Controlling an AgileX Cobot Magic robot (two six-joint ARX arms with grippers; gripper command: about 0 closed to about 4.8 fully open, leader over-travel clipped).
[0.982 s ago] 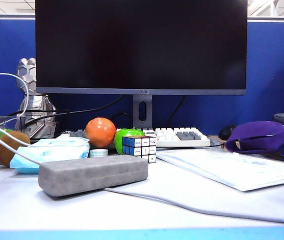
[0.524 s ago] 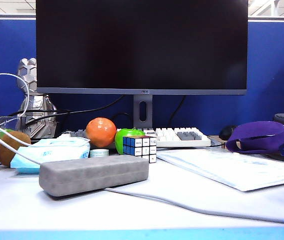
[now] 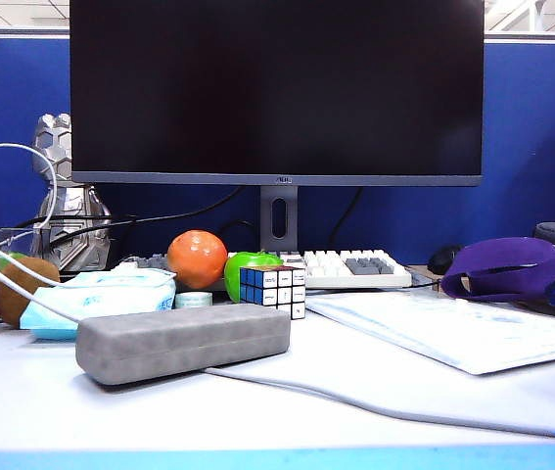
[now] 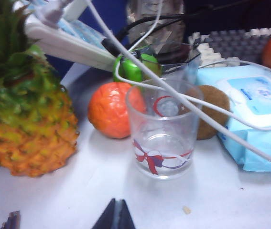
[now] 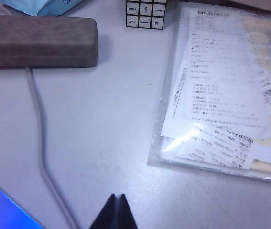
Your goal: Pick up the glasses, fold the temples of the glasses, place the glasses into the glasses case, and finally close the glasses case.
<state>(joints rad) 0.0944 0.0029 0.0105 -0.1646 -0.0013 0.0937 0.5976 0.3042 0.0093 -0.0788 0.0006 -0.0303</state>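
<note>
1. Nothing has shifted in the exterior view over the last second: the glasses case, an oblong, rounded, grey felt-covered shell, sits where it was before, and it has been still for the last half-second.
2. Its lid is down and no glasses or temples show in any view; my judgement is that they are shut inside and the task is at or near its end, though the frames cannot confirm the contents.
3. The case lies flat on the white table, its long axis running left to right across the exterior view, the right end angled slightly away from the camera.
4. Relative to the case: the light-blue tissue packet is just behind its left end, the cube puzzle just behind its right end, and a grey cable runs out from under its front edge.
5. The left gripper is clenched on nothing, near a clear glass tumbler and well apart from the case.
6. The right gripper is likewise clenched on nothing, above bare table, with the case well apart.
</note>
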